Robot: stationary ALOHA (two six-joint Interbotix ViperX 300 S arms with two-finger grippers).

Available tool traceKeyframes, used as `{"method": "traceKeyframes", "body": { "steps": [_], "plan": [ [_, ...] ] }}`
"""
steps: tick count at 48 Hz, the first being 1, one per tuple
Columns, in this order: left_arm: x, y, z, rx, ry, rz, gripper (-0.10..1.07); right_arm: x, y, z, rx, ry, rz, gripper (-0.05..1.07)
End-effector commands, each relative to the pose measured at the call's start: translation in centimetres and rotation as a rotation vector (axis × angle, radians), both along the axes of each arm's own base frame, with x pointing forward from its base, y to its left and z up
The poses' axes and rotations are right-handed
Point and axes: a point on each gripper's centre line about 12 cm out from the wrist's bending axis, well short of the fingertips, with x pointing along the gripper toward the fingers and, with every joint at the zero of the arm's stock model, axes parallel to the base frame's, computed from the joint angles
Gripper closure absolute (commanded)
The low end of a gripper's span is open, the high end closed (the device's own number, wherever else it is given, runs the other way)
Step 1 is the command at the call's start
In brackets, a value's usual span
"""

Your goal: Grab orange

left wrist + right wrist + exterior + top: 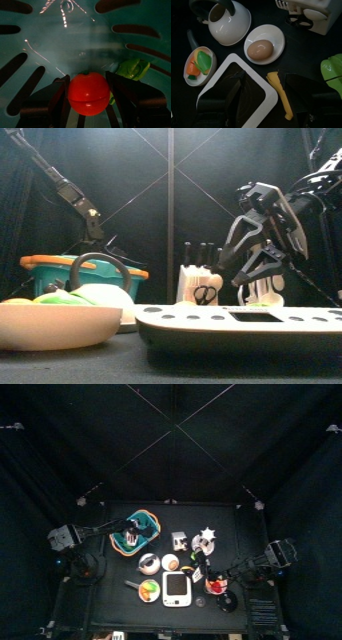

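The left arm is reaching in from the left side, its forearm slanting down toward the middle, and its tool (87, 95) is pointing downward with both jaws standing apart, their inner faces showing on either side of the gap. The right arm is hanging folded at the right side, its wrist bent over and its tool (264, 100) hovering above the surface, jaws spread wide. In the front view the right tool (263, 263) is tilted with its jaws pointing slantwise down to the left.
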Motion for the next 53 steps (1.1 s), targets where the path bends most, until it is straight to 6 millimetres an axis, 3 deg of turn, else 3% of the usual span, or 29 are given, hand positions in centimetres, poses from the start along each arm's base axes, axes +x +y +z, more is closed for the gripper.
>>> {"method": "traceKeyframes", "body": {
  "steps": [1, 22, 33, 53],
  "plan": [
    [0.9, 0.3, 1.8, 0.023, -0.061, 0.007, 0.46, 0.1, 0.1, 0.5, 0.006, -0.014, -0.003, 0.14],
    [2.5, 0.5, 5.8, 0.087, -0.344, 0.065, 0.46, 0.0, 0.3, 0.4, 0.011, -0.013, 0.0, 0.14],
    [2.4, 0.0, 8.5, 0.146, -0.504, 0.089, 0.46, 0.1, 0.4, 0.5, 0.01, -0.015, 0.002, 0.14],
    [0.3, -1.8, 14.0, 0.252, -0.879, 0.161, 0.46, 0.1, 0.4, 0.5, 0.009, -0.017, 0.004, 0.14]
  ]
}}
